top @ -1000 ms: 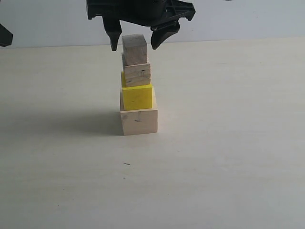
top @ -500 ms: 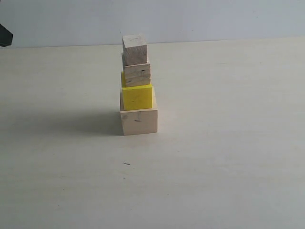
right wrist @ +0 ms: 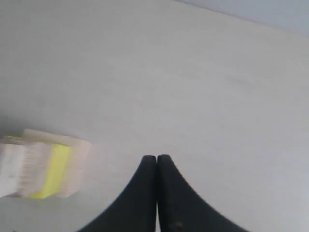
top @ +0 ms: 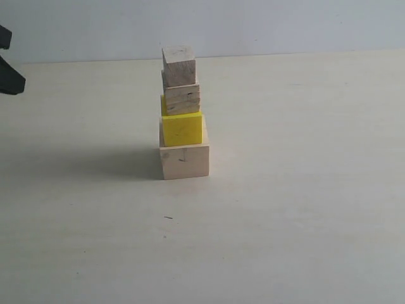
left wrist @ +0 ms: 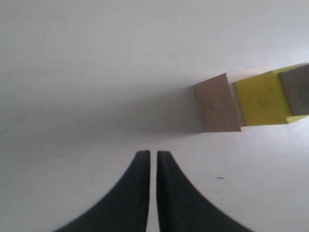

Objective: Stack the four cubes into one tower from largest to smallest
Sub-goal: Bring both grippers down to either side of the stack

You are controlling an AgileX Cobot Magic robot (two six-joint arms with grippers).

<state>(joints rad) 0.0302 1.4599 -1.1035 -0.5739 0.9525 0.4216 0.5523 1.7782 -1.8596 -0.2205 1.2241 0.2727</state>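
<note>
- On the left gripper [left wrist: 153,153]: clenched to a thin slit, empty, touching nothing, hanging over bare table [left wrist: 72,72] with the foot of the tower close by.
- On the right gripper [right wrist: 157,157]: clenched tight, tips pressed together, empty, clear of the blocks, over bare table.
- In the exterior view: the tower [top: 182,114] standing free on the table, slightly left of centre and towards the far side.
- From the bottom up: largest pale wood cube [top: 185,161], bright yellow cube [top: 183,128], plywood cube [top: 182,98], smallest pale wood cube [top: 179,65]; each resting on the one below, edges not quite in line.
- Cut off at the left edge of the exterior view: a dark part of the left arm [top: 9,76], the gripper's fingers.
- In the left wrist view: only the largest cube, the yellow one and a grey strip of the next, sliced off by the frame edge.
- In the right wrist view: the tower blurred and partly cut off, layers told apart by colour alone.
</note>
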